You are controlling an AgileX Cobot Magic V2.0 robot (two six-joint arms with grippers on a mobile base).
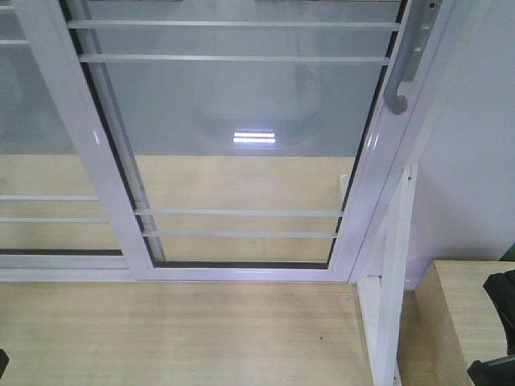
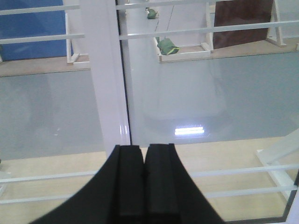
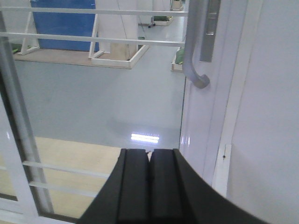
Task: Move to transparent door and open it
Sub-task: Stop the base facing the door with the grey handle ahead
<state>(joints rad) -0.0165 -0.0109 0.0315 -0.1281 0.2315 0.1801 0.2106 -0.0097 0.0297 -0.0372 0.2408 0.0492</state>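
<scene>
The transparent door (image 1: pixel 241 161) is a clear glass panel in a white frame with thin white horizontal bars, and it fills the front view. Its curved grey handle (image 1: pixel 405 64) sits on the right stile, and also shows in the right wrist view (image 3: pixel 196 51). My right gripper (image 3: pixel 150 156) is shut and empty, below the handle, apart from it. My left gripper (image 2: pixel 144 150) is shut and empty, facing the glass near a white frame post (image 2: pixel 105 70). A black part of the right arm (image 1: pixel 500 322) shows at the front view's right edge.
A handle-less glass panel (image 1: pixel 40 121) with like bars overlaps behind the door at left. A white jamb post (image 1: pixel 394 273) stands right of the door, beside a white wall (image 1: pixel 475 161). A light wooden surface (image 1: pixel 459 314) is at lower right. Wooden flooring (image 1: pixel 177 330) runs to the door track.
</scene>
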